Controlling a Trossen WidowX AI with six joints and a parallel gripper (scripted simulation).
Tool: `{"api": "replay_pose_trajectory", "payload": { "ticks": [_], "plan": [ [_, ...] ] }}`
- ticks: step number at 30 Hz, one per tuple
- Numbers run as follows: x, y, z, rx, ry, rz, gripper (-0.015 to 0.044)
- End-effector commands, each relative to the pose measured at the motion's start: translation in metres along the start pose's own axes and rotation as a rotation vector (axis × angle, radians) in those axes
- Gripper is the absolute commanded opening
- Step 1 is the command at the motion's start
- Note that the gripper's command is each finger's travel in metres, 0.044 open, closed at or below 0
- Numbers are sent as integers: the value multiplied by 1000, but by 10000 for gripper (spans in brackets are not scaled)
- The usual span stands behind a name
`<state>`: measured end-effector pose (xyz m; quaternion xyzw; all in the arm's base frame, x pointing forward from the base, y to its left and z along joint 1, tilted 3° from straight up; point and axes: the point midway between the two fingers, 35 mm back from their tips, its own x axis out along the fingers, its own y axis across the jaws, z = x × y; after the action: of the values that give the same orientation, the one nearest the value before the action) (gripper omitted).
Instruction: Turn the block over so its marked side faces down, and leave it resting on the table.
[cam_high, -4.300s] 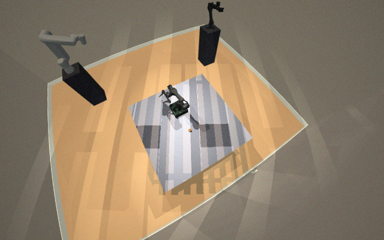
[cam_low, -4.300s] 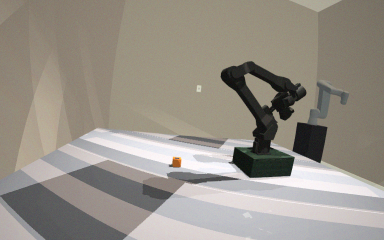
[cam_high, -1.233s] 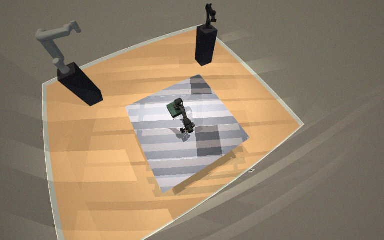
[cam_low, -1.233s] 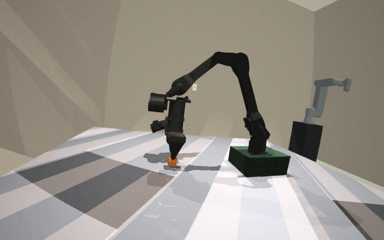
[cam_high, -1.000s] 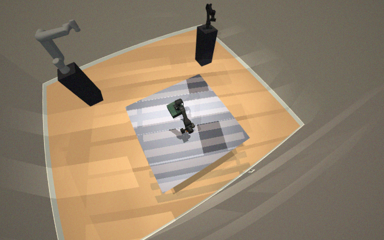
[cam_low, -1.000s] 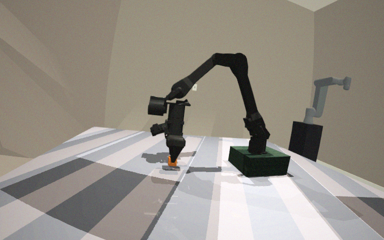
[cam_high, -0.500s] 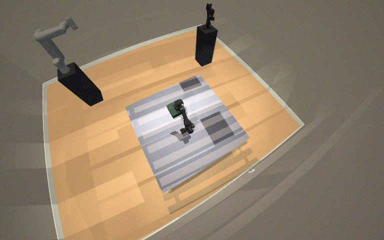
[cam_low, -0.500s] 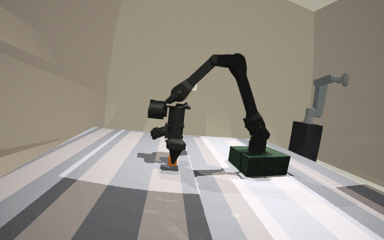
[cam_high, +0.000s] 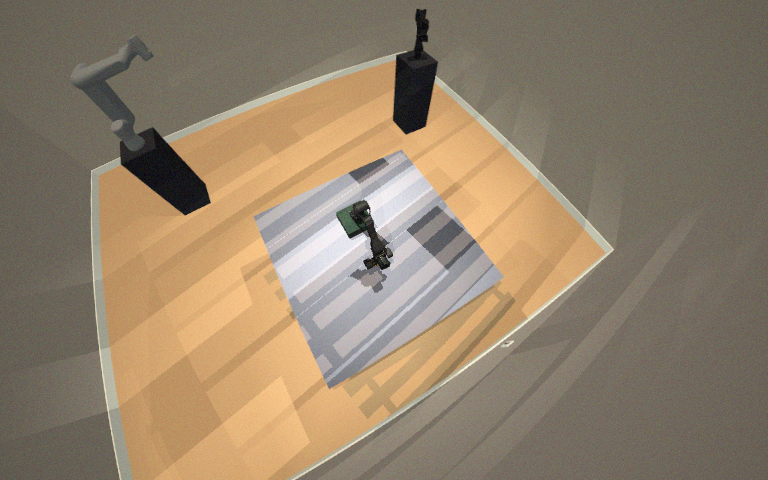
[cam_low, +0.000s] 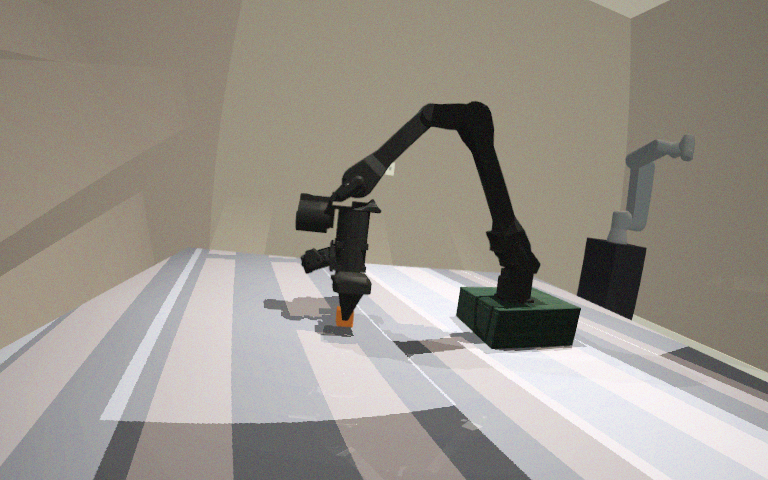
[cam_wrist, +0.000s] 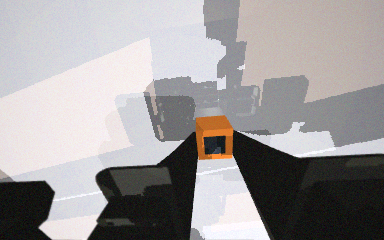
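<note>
Pincer (cam_wrist: 215, 145) pinches the small orange block (cam_wrist: 215, 137) by opposite sides; it appears rigid, light, marked face up.

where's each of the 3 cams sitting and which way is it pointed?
Top: high overhead, tilted down at the striped grey table; whole black arm shows, tiny.
Exterior: low at table height, side-on; full arm, dark green base.
Wrist: on the arm, looking down past the black gripper, shut on the small orange block.
Shared: exterior and wrist both show block in gripper.
</note>
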<state>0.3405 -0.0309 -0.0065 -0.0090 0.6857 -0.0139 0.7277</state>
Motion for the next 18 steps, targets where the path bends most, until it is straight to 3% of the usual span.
{"api": "replay_pose_trajectory", "payload": {
  "ticks": [1,4,8,18],
  "plan": [
    [1,-1,0,-4,0,-4,51],
    [-4,-1,0,-4,0,-4,0],
    [-28,-1,0,-4,0,-4,0],
    [-24,-1,2,-2,-89,-2,0]
  ]
}}
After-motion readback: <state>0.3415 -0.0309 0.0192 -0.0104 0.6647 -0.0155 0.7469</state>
